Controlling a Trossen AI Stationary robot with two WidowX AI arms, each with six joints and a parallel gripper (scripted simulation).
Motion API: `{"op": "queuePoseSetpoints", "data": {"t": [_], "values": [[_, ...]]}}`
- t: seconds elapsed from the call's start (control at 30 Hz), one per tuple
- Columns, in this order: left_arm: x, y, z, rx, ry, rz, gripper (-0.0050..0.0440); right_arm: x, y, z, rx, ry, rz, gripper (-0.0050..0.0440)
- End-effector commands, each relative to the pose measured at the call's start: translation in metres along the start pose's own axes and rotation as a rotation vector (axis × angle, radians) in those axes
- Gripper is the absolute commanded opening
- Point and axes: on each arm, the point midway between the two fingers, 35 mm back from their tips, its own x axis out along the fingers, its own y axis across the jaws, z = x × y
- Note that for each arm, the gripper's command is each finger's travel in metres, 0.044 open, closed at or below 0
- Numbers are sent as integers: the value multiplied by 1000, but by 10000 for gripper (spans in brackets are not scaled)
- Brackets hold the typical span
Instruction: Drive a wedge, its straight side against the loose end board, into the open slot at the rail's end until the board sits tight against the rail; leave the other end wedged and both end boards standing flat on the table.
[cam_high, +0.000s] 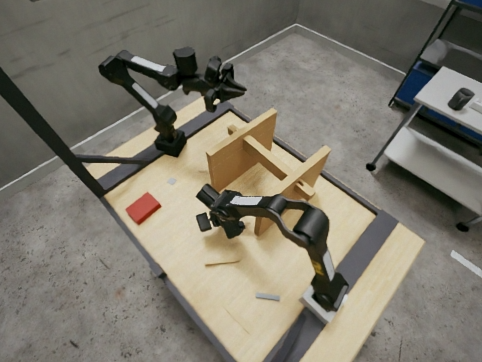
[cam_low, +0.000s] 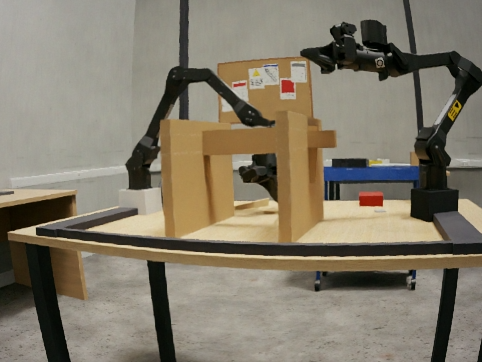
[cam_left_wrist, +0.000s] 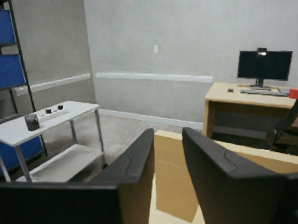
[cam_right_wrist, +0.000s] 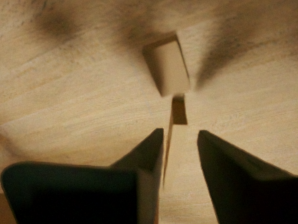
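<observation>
Two upright end boards, the far one (cam_high: 240, 145) (cam_low: 295, 175) and the near one (cam_high: 312, 162) (cam_low: 187, 170), are joined by a wooden rail (cam_high: 270, 157) (cam_low: 240, 141). A wedge sits in the rail's end outside the near board. A loose thin wedge (cam_high: 222, 261) (cam_low: 252, 204) lies flat on the table. My right gripper (cam_high: 231, 233) (cam_right_wrist: 180, 136) hangs low over the table beside the near board, slightly open, gripping nothing. A blurred wooden piece (cam_right_wrist: 167, 67) lies ahead of its fingers. My left gripper (cam_high: 244, 90) (cam_low: 303, 51) (cam_left_wrist: 167, 134) is high above the far table edge, slightly open and empty.
A red block (cam_high: 143, 207) (cam_low: 371, 198), a grey strip (cam_high: 267, 296) and a small grey square (cam_high: 172, 181) lie on the table (cam_high: 190, 290). Dark raised strips (cam_high: 365, 245) border it. A white cart (cam_high: 440, 95) and blue shelves stand off to one side.
</observation>
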Motion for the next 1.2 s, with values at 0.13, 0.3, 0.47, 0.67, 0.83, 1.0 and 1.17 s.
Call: {"op": "queuePoseSetpoints", "data": {"t": [0.13,0.3,0.47,0.67,0.83,1.0,1.17], "values": [[0,0,10,2,-22,1,85,10,-1,-3,2,8,-11,100],[0,0,10,2,-22,1,85,14,-5,-12,6,29,-22,100],[0,0,10,2,-22,1,85,18,-5,-13,7,32,-20,100],[0,0,10,2,-22,1,85,31,-3,-8,4,19,-16,100],[0,0,10,2,-22,1,85,24,-6,-13,4,30,-19,100],[0,0,10,2,-22,1,85,26,-3,-6,1,19,-13,10],[0,0,10,2,-22,1,85,26,-3,-6,1,19,-13,10]]}}
